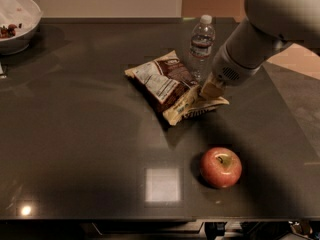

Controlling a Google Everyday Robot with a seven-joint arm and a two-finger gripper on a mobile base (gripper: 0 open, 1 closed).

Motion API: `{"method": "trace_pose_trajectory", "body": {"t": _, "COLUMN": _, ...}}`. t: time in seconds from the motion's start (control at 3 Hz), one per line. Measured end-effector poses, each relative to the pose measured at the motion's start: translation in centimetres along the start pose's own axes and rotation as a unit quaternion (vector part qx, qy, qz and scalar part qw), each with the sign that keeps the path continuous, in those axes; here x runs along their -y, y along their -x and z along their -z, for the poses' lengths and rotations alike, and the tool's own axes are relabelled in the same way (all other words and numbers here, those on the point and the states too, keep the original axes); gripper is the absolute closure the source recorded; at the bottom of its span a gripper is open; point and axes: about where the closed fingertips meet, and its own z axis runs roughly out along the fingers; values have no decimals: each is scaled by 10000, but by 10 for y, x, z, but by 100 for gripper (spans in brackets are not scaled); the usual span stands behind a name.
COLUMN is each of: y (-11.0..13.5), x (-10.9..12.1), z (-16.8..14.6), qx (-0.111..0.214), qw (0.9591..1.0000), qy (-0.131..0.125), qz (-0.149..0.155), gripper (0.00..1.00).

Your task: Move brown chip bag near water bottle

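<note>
Gripper sits low over the middle of the desk, slightly toward the right edge, at the end of the thick white arm that reaches in from the far right corner. It looks clamped on the cream end of the brown chip bag, which crumples up where the tip meets it. The bag lies slantwise, this pinched end pointing toward the right edge and its other end toward the far edge, with the white panel facing up. The water bottle stands upright close to the far edge, right of the middle, just beside the bag's dark middle part; whether the two touch I cannot tell. An apple rests toward the near edge, well apart from the bag, and a white bowl sits at the far left corner. By my judgement the bag is already close enough, so what remains is letting go and pulling clear. The danger lies in the bottle: it looks light and narrow, and one more push of the bag, or the arm's wrist swinging past as it lifts, could tip it and send it rolling. A loose pinch on the slick foil could also let the bag slip.
</note>
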Motion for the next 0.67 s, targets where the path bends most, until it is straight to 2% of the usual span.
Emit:
{"method": "trace_pose_trajectory", "body": {"t": 0.33, "y": -7, "x": 13, "z": 1, "qx": -64, "qw": 9999, "qy": -70, "qz": -58, "gripper": 83}}
{"method": "trace_pose_trajectory", "body": {"t": 0.67, "y": -10, "x": 16, "z": -2, "qx": -29, "qw": 10000, "qy": 4, "qz": -60, "gripper": 59}}
